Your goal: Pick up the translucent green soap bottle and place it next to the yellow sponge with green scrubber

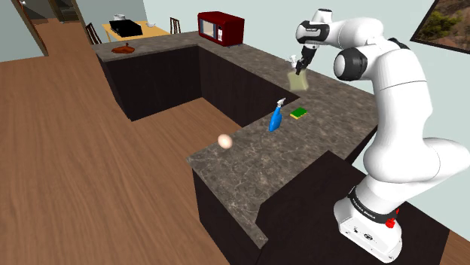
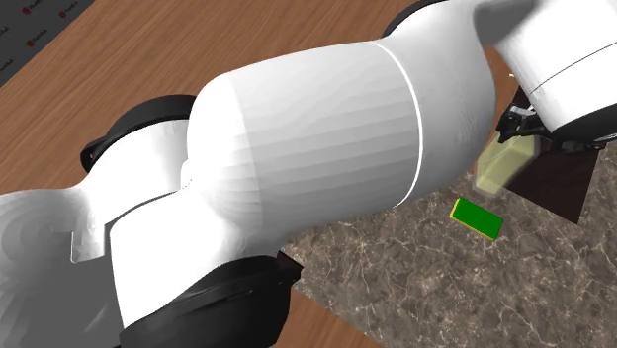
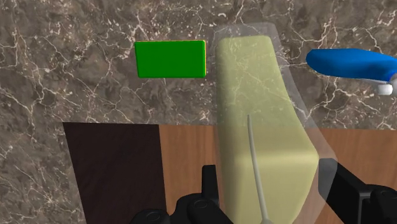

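Observation:
The translucent pale green soap bottle hangs in the air above the stone counter, clasped at its top by my black gripper. In the wrist view the bottle sits between my two fingers, which press on its sides. The sponge, green on top with a yellow edge, lies flat on the counter below and slightly toward the stand. It also lies just beyond the bottle as the sponge in the second exterior view, and beside the bottle as the sponge in the wrist view.
A blue spray bottle stands just left of the sponge in the shoulder view. An egg-like ball rests near the counter's front edge. A red microwave sits at the far end. The arm's white links block much of the second exterior view.

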`<state>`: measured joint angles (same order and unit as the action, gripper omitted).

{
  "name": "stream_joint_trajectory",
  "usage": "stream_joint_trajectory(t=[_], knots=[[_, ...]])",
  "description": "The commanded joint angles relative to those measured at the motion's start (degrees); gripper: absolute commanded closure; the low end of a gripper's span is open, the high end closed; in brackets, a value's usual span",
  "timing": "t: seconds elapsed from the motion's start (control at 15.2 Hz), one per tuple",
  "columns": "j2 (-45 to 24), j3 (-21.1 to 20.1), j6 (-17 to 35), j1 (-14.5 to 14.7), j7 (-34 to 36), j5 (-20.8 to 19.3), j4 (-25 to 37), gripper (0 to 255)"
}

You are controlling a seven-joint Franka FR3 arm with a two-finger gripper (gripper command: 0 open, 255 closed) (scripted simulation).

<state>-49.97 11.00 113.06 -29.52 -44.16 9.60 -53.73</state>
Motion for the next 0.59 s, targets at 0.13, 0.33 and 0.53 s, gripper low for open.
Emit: stream_joint_trajectory(t=[0.13, 0.33, 0.53], knots=[[-0.7, -0.1, 2.6, 0.1, -0.2, 0.2, -1.8, 255], [-1.2, -0.2, 4.5, 0.2, -0.3, 0.3, -3.3, 255], [-1.9, -0.3, 6.4, 0.3, -0.4, 0.4, -4.5, 255]])
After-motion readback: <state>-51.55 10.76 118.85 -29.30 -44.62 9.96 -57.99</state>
